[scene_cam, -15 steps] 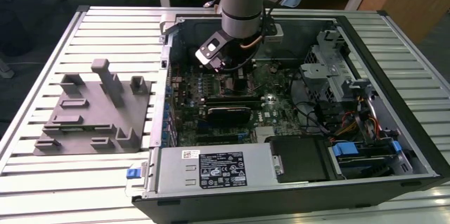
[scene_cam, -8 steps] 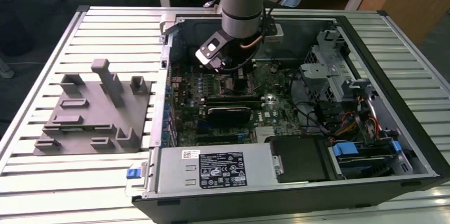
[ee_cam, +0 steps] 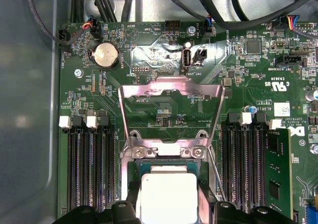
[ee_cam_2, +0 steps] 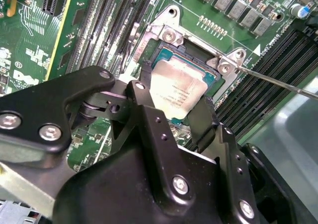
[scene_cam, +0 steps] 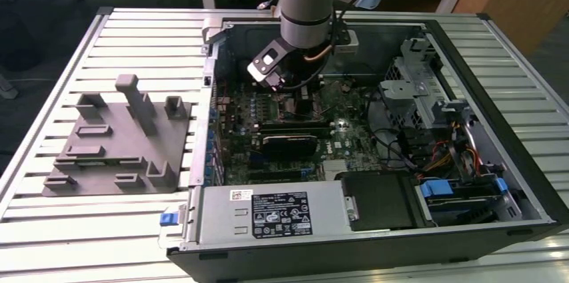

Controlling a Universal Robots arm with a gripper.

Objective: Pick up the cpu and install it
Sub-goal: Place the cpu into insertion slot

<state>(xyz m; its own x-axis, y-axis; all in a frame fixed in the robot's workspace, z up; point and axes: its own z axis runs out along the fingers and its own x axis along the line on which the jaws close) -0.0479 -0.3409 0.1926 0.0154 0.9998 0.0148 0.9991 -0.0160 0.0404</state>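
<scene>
Over the socket (ee_cam_2: 226, 65): gripper (ee_cam_2: 175, 107) low inside the open computer case (scene_cam: 374, 260), fingers (ee_cam_2: 144, 102) pressed against two opposite edges of the cpu (ee_cam_2: 178, 91).
Cpu: flat, silver top up, within the socket's frame; full seating cannot be told.
Load plate (ee_cam: 171, 87): hinged up, clear of the cpu.
Clearance: memory slots (ee_cam: 87, 169) flank the socket closely on both sides.
Desk (scene_cam: 133, 36): grey fixture block (scene_cam: 116, 143) at the exterior view's left, well apart from the gripper.
</scene>
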